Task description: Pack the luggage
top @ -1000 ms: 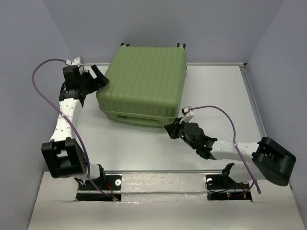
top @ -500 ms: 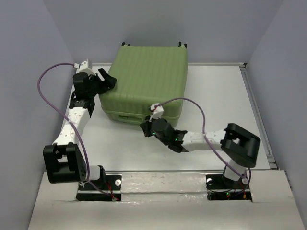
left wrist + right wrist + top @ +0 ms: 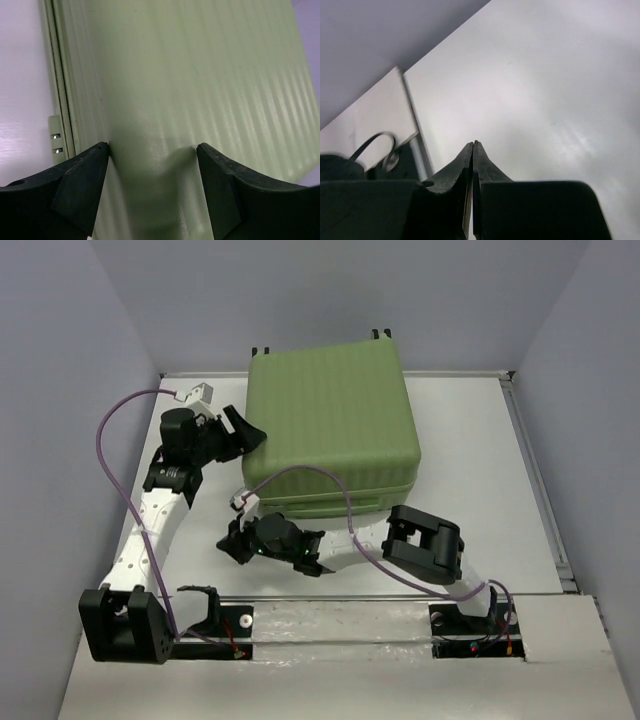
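The luggage (image 3: 330, 425) lies closed at the far middle of the bench (image 3: 480, 470). The left claw (image 3: 243, 432) is spread, both fingertips (image 3: 102, 150) pressing the luggage's left corner. The right claw (image 3: 229, 542) is clenched, empty, near the front.

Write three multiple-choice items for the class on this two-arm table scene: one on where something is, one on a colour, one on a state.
1. Where is the left gripper?
A. At the left corner of the large light-green ribbed hard-shell suitcase
B. Over the right arm's base
C. On top of the suitcase's middle

2. What colour are the cables running along both arms?
A. Yellow
B. Purple
C. Red

3. How do the right gripper's jaws stand?
A. Wide open
B. Clamped on the suitcase
C. Shut on nothing

Answers:
1. A: the left wrist view shows its open fingers straddling the shell's corner.
2. B: the top view shows purple loops.
3. C: the right wrist view shows the fingertips meeting over the bare white table.
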{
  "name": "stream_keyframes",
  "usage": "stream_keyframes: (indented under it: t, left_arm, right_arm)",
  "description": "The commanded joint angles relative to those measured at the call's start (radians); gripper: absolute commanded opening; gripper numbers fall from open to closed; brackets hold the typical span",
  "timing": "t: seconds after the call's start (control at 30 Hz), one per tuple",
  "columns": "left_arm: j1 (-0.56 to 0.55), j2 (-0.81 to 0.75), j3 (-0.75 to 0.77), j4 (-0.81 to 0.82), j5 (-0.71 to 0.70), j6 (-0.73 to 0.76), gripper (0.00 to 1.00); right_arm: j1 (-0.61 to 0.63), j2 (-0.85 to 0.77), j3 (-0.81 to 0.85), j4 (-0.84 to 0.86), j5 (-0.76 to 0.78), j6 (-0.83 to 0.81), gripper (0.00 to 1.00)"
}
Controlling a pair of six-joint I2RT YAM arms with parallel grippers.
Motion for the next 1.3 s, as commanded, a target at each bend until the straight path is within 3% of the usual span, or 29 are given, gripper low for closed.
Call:
stream_keyframes:
  t: [0.0,0.13,0.17,0.2,0.23,0.27,0.3,0.37,0.4,0.47,0.57,0.73,0.83,0.9,1.0,1.1,1.13,1.27]
  left_arm:
    - [-0.056,-0.09,0.001,-0.032,0.224,-0.047,0.82]
    - [-0.079,-0.111,-0.037,0.014,0.237,-0.084,0.82]
    - [-0.088,-0.116,-0.046,0.025,0.232,-0.089,0.82]
    - [-0.097,-0.121,-0.063,0.032,0.227,-0.093,0.83]
    - [-0.103,-0.125,-0.071,0.038,0.218,-0.095,0.83]
    - [-0.112,-0.139,-0.078,0.049,0.192,-0.098,0.83]
    - [-0.116,-0.145,-0.083,0.054,0.181,-0.098,0.83]
    - [-0.119,-0.154,-0.097,0.062,0.166,-0.096,0.83]
    - [-0.126,-0.154,-0.103,0.063,0.16,-0.093,0.83]
    - [-0.139,-0.156,-0.104,0.066,0.135,-0.09,0.83]
    - [-0.171,-0.147,-0.075,0.055,0.045,-0.073,0.83]
    - [-0.304,-0.055,0.039,0.048,-0.065,-0.061,0.84]
    - [-0.444,-0.033,0.029,0.071,-0.139,-0.082,0.84]
    - [-0.563,-0.016,0.011,0.13,-0.173,-0.116,0.84]
    - [-0.686,-0.006,-0.046,0.19,-0.214,-0.165,0.84]
    - [-0.77,0.008,-0.054,0.23,-0.239,-0.191,0.84]
    - [-0.819,0.011,-0.039,0.226,-0.265,-0.19,0.84]
    - [-0.844,-0.038,0.061,0.163,-0.381,-0.141,0.86]
  right_arm:
    - [0.025,-0.083,-0.101,0.15,-0.091,0.013,0.07]
    - [0.025,-0.317,-0.417,0.184,-0.048,0.009,0.07]
    - [0.025,-0.369,-0.503,0.099,-0.034,0.016,0.09]
    - [0.025,-0.476,-0.528,0.025,-0.019,0.009,0.25]
    - [0.025,-0.535,-0.546,-0.055,-0.018,0.004,0.35]
    - [0.025,-0.593,-0.56,-0.236,0.073,0.025,0.46]
    - [0.0,-0.653,-0.592,-0.312,0.118,0.032,0.63]
    - [-0.074,-0.855,-0.628,-0.428,0.167,0.05,0.73]
    - [-0.188,-0.927,-0.66,-0.498,0.149,0.062,0.78]
    - [-0.301,-1.103,-0.665,-0.557,0.134,0.059,0.79]
    - [-0.416,-1.201,-0.587,-0.708,0.149,-0.016,0.81]
    - [-0.547,-1.21,-0.446,-0.855,0.345,-0.108,0.91]
    - [-0.762,-1.203,-0.4,-0.859,0.31,-0.145,0.93]
    - [-0.963,-1.177,-0.345,-0.85,0.178,-0.152,0.93]
    - [-1.181,-1.007,-0.222,-0.847,-0.073,-0.16,0.94]
    - [-1.257,-0.863,-0.113,-0.858,-0.213,-0.189,0.94]
    - [-1.289,-0.76,-0.031,-0.868,-0.348,-0.203,0.94]
    - [-1.289,-0.521,0.189,-0.948,-0.639,-0.257,0.93]
